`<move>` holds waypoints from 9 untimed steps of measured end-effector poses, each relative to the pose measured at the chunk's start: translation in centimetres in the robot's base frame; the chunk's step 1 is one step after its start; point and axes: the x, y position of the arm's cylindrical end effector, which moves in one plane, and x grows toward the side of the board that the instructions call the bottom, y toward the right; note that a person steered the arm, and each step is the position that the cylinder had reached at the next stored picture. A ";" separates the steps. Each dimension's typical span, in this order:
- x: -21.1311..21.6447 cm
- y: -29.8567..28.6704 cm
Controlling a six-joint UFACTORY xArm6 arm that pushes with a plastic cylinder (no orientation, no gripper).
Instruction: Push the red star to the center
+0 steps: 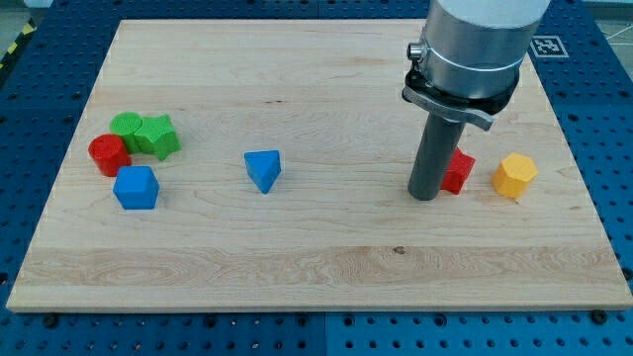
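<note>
The wooden board (pixel 297 267) shows bare grain along the view's bottom edge. The nearest block is the blue cube-like block (pixel 135 187) at the view's left. Just above it sits the red cylinder (pixel 108 154), touching or nearly touching it. Left of the view's centre, the blue triangle (pixel 263 169) stands alone, well apart from the left cluster.

The arm has no gripper, so nothing opens or closes; it ends in a dark rod, and my tip (pixel 424 196) rests at the board on the view's right half. The red star (pixel 458 170) lies right beside the rod on its right, partly hidden by it, so its shape is hard to make out. Whether the rod touches it cannot be told. The star is right of the board's centre. Near it, further right, is the yellow hexagon-like block (pixel 515 176), apart from the star.

Back at the left, the green star-like block (pixel 158 135) and a green rounded block (pixel 127 125) press together just above the red cylinder.

At the view's top right, behind the arm's grey housing (pixel 480 40), a black-and-white square marker (pixel 546 44) lies on the blue perforated table (pixel 603 109). No readable writing or brand shows.
</note>
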 end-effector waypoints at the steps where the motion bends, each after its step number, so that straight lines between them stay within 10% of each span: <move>1: 3.8 7.0; 9: -2.4 1.4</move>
